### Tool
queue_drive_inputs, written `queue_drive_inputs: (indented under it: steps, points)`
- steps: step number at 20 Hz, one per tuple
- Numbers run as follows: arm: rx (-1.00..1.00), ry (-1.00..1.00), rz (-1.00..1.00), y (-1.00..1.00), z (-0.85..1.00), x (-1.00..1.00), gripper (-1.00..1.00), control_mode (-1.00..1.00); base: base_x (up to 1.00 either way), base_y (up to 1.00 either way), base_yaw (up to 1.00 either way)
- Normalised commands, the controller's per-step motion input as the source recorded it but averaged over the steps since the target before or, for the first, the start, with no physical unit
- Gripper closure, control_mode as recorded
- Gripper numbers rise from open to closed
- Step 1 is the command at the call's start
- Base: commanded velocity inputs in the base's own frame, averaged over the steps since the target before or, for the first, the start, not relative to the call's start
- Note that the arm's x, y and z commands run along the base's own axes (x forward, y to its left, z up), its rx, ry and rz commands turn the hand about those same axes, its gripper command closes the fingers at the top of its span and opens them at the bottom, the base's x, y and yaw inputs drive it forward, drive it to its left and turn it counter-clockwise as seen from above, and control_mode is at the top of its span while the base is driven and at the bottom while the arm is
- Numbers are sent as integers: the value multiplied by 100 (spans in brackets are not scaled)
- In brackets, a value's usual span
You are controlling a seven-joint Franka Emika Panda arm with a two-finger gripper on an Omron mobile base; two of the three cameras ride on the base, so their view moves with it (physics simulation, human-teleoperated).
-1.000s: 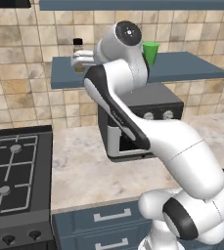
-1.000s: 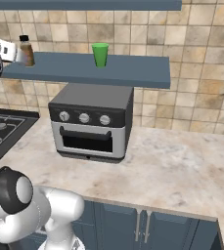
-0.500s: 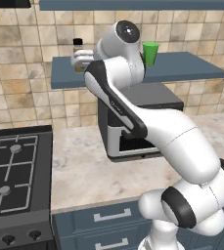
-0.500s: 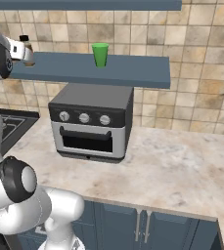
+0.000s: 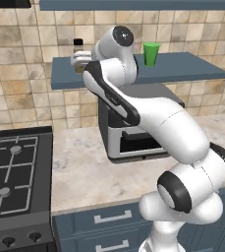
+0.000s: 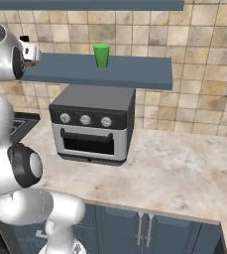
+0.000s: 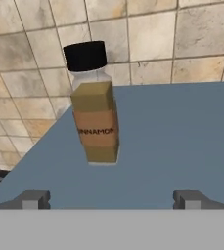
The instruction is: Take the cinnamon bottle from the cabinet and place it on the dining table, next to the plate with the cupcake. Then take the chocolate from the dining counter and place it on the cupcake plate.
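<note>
Tiled wall behind the cabinet point(image 7: 182, 136); cinnamon bottle point(image 7: 95, 105) upright on it, ahead of the spread fingertips point(image 7: 33, 199) of the gripper point(image 7: 111, 200), untouched. Green cup point(image 5: 151, 53) well apart.

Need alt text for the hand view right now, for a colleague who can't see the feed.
The cinnamon bottle, black-capped with brown contents, stands upright on the slate-blue cabinet shelf, straight ahead of the open gripper. The two dark fingers sit wide apart, short of the bottle and not touching it. A beige tiled wall is behind.
</note>
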Motion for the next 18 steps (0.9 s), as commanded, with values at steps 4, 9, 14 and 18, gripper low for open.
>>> queue_drive_inputs:
  steps: [4, 9, 14, 18]
  points:
    - [0, 0, 0, 25, 0, 49, -100, -100, 0, 0, 0]
    - [0, 0, 0, 27, 0, 33, -100, -100, 0, 0, 0]
    - [-5, 0, 0, 5, 0, 32, -100, -100, 0, 0, 0]
    - [-8, -4, 0, 0, -1, 20, -100, -100, 0, 0, 0]
